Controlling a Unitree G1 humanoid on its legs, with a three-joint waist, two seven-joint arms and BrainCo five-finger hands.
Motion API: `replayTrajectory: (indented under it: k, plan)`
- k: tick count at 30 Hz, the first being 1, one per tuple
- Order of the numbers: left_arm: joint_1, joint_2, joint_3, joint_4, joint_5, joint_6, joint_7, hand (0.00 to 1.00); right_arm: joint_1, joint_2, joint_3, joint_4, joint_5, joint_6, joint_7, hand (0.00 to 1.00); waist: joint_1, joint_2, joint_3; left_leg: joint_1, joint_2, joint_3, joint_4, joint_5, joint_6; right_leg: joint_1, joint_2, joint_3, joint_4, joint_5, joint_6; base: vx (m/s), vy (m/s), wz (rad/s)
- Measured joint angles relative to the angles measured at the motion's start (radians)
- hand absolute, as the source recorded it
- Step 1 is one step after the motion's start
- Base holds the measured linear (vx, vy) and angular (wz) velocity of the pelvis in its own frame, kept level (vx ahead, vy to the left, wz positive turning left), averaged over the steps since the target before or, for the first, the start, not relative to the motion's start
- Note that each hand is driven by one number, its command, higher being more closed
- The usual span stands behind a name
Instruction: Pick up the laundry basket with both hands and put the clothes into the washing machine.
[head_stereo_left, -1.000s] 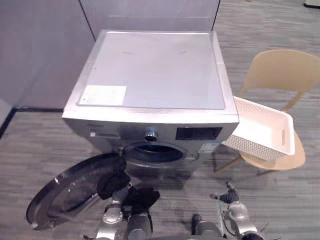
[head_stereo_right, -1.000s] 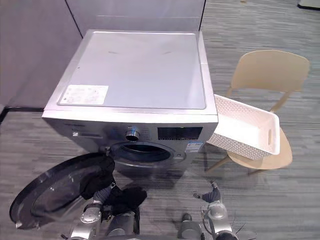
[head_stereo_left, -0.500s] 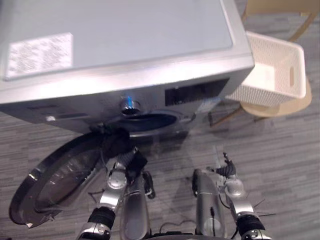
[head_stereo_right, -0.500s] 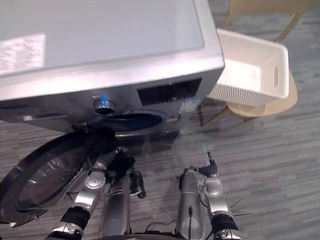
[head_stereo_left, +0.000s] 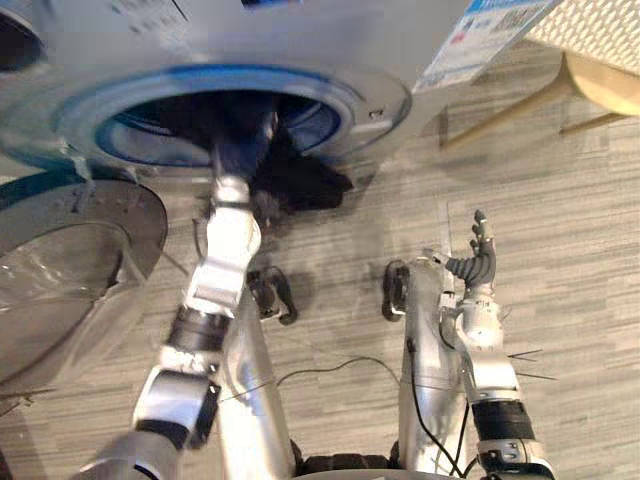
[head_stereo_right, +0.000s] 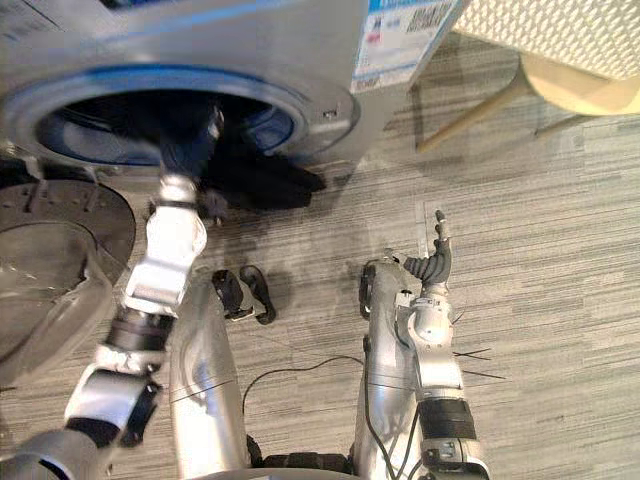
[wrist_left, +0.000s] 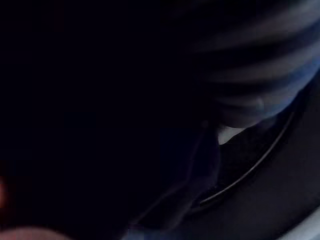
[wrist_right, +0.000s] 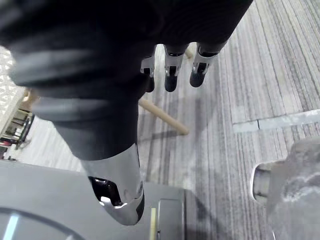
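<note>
The washing machine's round opening (head_stereo_left: 120, 110) gapes just ahead of me. My left arm reaches into it; my left hand (head_stereo_left: 240, 135) is inside the drum, its fingers lost among dark clothes (head_stereo_left: 300, 182) that spill over the lower rim. The left wrist view is almost black, with just the ribbed cover (wrist_left: 260, 65) and a curved drum edge. My right hand (head_stereo_left: 480, 262) is raised above the floor to the right, fingers relaxed, holding nothing. The white laundry basket (head_stereo_right: 560, 30) rests on a beige chair (head_stereo_right: 575, 85) at the upper right.
The machine's glass door (head_stereo_left: 70, 260) hangs open at my left, low over the floor. The chair's wooden legs (head_stereo_left: 500, 115) slant down beside the machine's right corner. Grey striped flooring (head_stereo_left: 580, 250) spreads to the right of my right hand.
The camera has dropped close to the machine's front. My left arm has pushed the dark clothes from beside the door into the opening. The right hand stays raised.
</note>
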Motion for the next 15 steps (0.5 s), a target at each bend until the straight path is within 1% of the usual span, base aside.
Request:
replayTrajectory:
  k: [1,3,4,6,7,8,9,11,12,13,15]
  plan:
    - [-0.053,0.037,-0.015,0.001,0.022,0.007,0.006,1.00,0.000,0.000,0.000,-0.004,0.000,-0.008,0.000,0.00,-0.005,-0.001,0.000,-0.020,0.000,-0.003,0.008,0.001,0.000,-0.018,0.000,0.000,0.009,0.000,0.000,-0.10,-0.067,0.05]
    - [-0.234,0.113,-0.077,0.038,0.094,0.032,0.022,1.00,0.000,0.002,0.003,-0.013,-0.001,-0.022,0.001,0.00,-0.009,-0.004,0.002,-0.071,-0.001,-0.014,0.034,0.003,0.002,-0.062,0.000,-0.001,0.032,0.001,0.000,-0.05,-0.033,0.03]
    - [-0.286,0.127,-0.093,0.062,0.108,0.034,0.023,1.00,0.000,0.005,0.004,-0.019,-0.001,-0.029,0.001,0.00,-0.010,-0.004,0.002,-0.086,-0.002,-0.017,0.040,0.004,0.003,-0.073,0.000,-0.002,0.036,0.001,0.000,0.00,0.000,0.00]
    - [-0.416,0.162,-0.141,0.139,0.136,0.044,0.021,1.00,-0.003,0.014,0.004,-0.042,-0.001,-0.041,0.002,0.00,-0.014,-0.018,0.010,-0.112,-0.002,-0.020,0.051,0.006,0.003,-0.097,0.000,-0.002,0.046,0.001,0.000,0.00,0.000,0.00]
    - [-0.516,0.179,-0.183,0.192,0.150,0.051,0.020,1.00,-0.001,0.017,0.004,-0.051,-0.001,-0.052,0.003,0.00,-0.016,-0.029,0.016,-0.133,-0.002,-0.030,0.060,0.006,0.003,-0.113,0.001,-0.008,0.050,0.001,-0.001,0.00,0.000,0.00]
    - [-0.591,0.185,-0.209,0.224,0.168,0.053,0.020,1.00,-0.001,0.018,0.004,-0.059,-0.001,-0.061,0.005,0.00,-0.019,-0.040,0.021,-0.149,-0.002,-0.033,0.066,0.007,0.003,-0.124,0.001,-0.010,0.054,0.001,-0.001,0.00,0.000,0.00]
    - [-0.626,0.188,-0.221,0.232,0.178,0.053,0.021,1.00,-0.001,0.018,0.004,-0.063,-0.001,-0.069,0.005,0.00,-0.021,-0.042,0.022,-0.160,-0.003,-0.036,0.068,0.007,0.003,-0.131,0.001,-0.013,0.054,0.001,-0.001,0.00,0.000,0.00]
    - [-0.755,0.205,-0.272,0.282,0.212,0.052,0.027,1.00,-0.002,0.022,0.004,-0.074,-0.001,-0.086,0.008,0.00,-0.028,-0.051,0.027,-0.187,-0.003,-0.038,0.077,0.007,0.004,-0.155,0.003,-0.014,0.061,0.001,-0.001,0.00,0.000,0.00]
    - [-0.782,0.205,-0.275,0.295,0.214,0.052,0.032,1.00,-0.002,0.022,0.004,-0.074,0.000,-0.092,0.009,0.00,-0.029,-0.051,0.027,-0.193,-0.003,-0.039,0.078,0.007,0.004,-0.160,0.003,-0.015,0.061,0.001,-0.001,0.00,0.000,0.00]
    - [-0.814,0.209,-0.280,0.317,0.233,0.054,0.064,1.00,-0.001,0.022,0.006,-0.082,0.000,-0.105,0.013,0.00,-0.034,-0.052,0.028,-0.202,-0.003,-0.039,0.079,0.007,0.004,-0.168,0.003,-0.016,0.061,0.001,0.000,0.00,0.000,0.00]
    - [-0.835,0.218,-0.288,0.347,0.257,0.067,0.084,1.00,0.000,0.022,0.009,-0.088,0.000,-0.118,0.023,0.00,-0.038,-0.052,0.028,-0.210,-0.003,-0.038,0.078,0.007,0.004,-0.177,0.003,-0.016,0.061,0.001,0.000,0.00,0.000,0.00]
